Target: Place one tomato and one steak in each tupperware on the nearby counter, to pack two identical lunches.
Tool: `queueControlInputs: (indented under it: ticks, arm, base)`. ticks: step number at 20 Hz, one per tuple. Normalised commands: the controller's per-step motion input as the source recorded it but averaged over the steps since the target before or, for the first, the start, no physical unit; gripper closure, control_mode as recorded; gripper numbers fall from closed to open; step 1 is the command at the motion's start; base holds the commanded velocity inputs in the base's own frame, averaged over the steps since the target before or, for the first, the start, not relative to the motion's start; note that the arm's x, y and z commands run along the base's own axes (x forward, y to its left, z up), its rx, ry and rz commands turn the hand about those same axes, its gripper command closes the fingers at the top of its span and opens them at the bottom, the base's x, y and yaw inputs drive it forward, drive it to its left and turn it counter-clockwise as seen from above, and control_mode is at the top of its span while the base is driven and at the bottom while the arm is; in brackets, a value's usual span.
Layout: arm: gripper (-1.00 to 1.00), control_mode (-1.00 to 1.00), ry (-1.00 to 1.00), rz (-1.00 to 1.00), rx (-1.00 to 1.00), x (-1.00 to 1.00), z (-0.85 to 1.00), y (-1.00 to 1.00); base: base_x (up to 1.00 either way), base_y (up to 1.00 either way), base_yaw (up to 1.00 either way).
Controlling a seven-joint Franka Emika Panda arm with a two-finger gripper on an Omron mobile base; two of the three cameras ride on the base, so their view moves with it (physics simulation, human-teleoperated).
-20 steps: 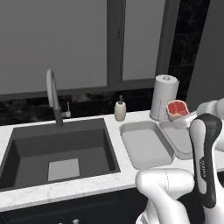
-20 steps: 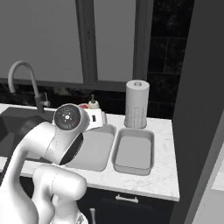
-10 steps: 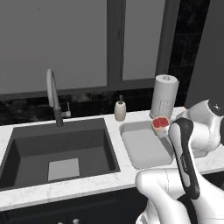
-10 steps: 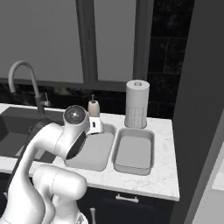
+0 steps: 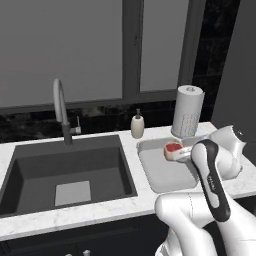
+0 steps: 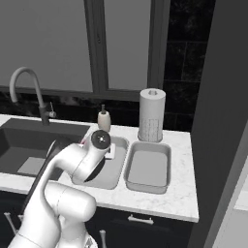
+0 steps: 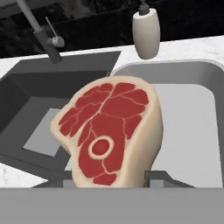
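A raw red steak (image 5: 173, 149) with a pale fat rim hangs in my gripper (image 5: 178, 154), which is shut on its lower edge. It hovers just above the left grey tupperware (image 5: 162, 174), near that container's back right corner. In the hand view the steak (image 7: 111, 133) stands upright between my dark fingertips (image 7: 160, 177), with the left tupperware (image 7: 192, 118) bare beneath it. The second grey tupperware (image 6: 147, 167) lies bare to the right of the first (image 6: 109, 175). Both rest on the white marble counter (image 6: 181, 186).
A deep dark sink (image 5: 65, 170) with a curved faucet (image 5: 61, 107) lies left of the containers. A soap bottle (image 5: 137, 125) and a paper towel roll (image 5: 187, 111) stand along the back by the window. A dark wall closes the counter's right end.
My arm has swung left and down with the steak, from beside the paper towel roll to over the left tupperware. Nothing else on the counter has moved.
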Motion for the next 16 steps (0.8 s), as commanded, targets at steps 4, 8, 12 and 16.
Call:
queueControlInputs:
  ticks: [4,8,12,16]
  arm:
    - [1.0,-1.0,0.14,0.0,0.0,0.45,-0.28,0.29]
    - [1.0,-1.0,0.03,-0.03,0.0,0.54,-0.2,0.02]
    - [1.0,-1.0,0.0,-0.04,0.0,0.54,-0.23,0.0]
    - [1.0,-1.0,0.0,-0.03,-0.01,0.43,-0.39,0.0]
  base:
    - [0.0,0.0,0.0]
    - [0.0,0.0,0.0]
    - [0.0,0.0,0.0]
    - [0.0,0.0,0.0]
